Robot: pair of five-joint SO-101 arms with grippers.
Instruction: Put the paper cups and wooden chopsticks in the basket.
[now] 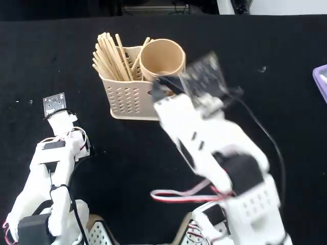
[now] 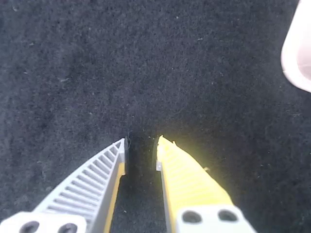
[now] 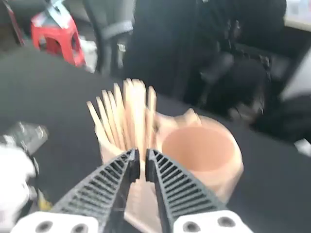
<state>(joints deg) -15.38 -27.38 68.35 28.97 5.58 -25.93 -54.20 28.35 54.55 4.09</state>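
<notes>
Nearest from above, right fingers (image 1: pixel 164 84) just beside basket (image 1: pixel 130 99), paper cup (image 1: pixel 162 60) and chopsticks (image 1: pixel 110 56) inside. Left wrist: left fingers (image 2: pixel 182 177) barely parted, empty, above black tabletop (image 2: pixel 146 58). Right wrist: right fingers (image 3: pixel 170 187) almost closed, empty; best lifted straight clear of cup rim, avoiding a tip-over.

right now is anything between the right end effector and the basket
Nothing visible stands between them. The right end effector is close up against the basket, holding nothing. The chopsticks and a cup already stand in the basket.
</notes>
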